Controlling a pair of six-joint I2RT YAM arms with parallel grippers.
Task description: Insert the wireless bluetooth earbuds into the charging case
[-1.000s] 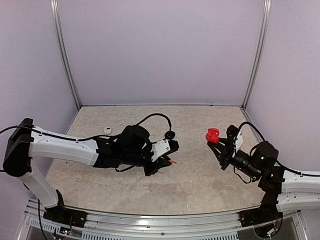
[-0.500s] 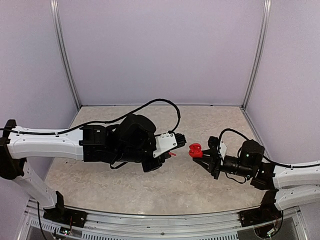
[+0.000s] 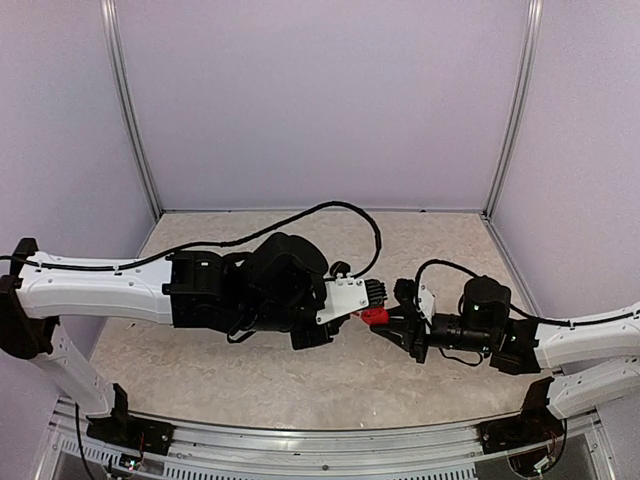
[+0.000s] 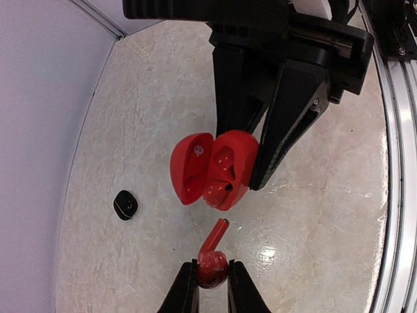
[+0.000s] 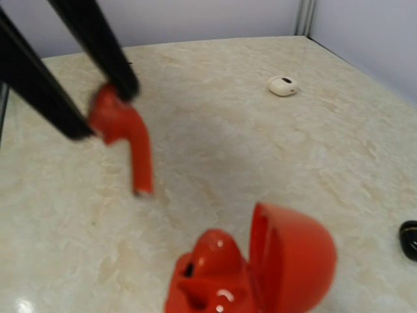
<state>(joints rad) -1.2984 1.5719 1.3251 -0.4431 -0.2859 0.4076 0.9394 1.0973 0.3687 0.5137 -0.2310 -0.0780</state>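
Note:
My left gripper [image 4: 212, 272] is shut on the round head of a red earbud [image 4: 214, 257], whose stem points at the case. My right gripper [image 3: 396, 322] is shut on an open red charging case [image 4: 214, 169] and holds it above the table. The lid hangs open and the earbud slots face the earbud. The stem tip is a short gap from the case, apart from it. In the right wrist view the earbud [image 5: 126, 138] hangs between the left fingers [image 5: 98, 45], up and left of the case [image 5: 251, 274]. In the top view the two grippers meet mid-table at the case [image 3: 375, 316].
A black pebble case [image 4: 125, 205] lies on the table beyond the grippers; it also shows at the right wrist view's edge [image 5: 410, 237]. A white case [image 5: 283, 85] lies farther off near the wall. The left arm's cable [image 3: 300, 215] loops over the back of the table.
Both arms have swung toward the table's middle. The red case came left and down, the earbud came right, and they now sit almost tip to slot.

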